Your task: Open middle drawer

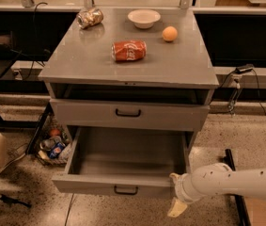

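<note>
The middle drawer (123, 184) stands pulled far out of the grey cabinet (132, 65), its inside bare and its small black handle (125, 190) at the centre of the front panel. My gripper (176, 208), on a white arm (236, 181) reaching in from the right, hangs just off the drawer's front right corner, level with the front panel and apart from the handle. The taller-fronted drawer (128, 115) above is nearly closed, with a dark gap over it. The lowest drawer is hidden under the open one.
On the cabinet top lie a red can (129, 50), a crumpled can (89, 18), a white bowl (144, 18) and an orange (169, 33). A bin of rubbish (52, 145) sits at the cabinet's left foot. Cables and a black frame (236, 182) lie right.
</note>
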Action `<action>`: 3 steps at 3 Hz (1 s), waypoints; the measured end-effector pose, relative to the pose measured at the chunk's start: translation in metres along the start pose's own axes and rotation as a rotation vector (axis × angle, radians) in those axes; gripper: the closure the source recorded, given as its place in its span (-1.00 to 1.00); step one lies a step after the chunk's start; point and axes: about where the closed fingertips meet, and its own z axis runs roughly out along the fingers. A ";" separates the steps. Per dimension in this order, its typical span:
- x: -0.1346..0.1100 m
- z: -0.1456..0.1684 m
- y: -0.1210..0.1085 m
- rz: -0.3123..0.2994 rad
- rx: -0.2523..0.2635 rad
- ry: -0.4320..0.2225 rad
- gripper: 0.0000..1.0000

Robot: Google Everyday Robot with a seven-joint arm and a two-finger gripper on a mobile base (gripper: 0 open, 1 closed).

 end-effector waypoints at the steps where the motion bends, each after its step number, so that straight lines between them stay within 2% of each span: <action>1: -0.001 0.004 0.005 0.003 -0.022 -0.005 -0.15; 3: -0.002 0.000 0.004 0.003 -0.022 -0.006 0.78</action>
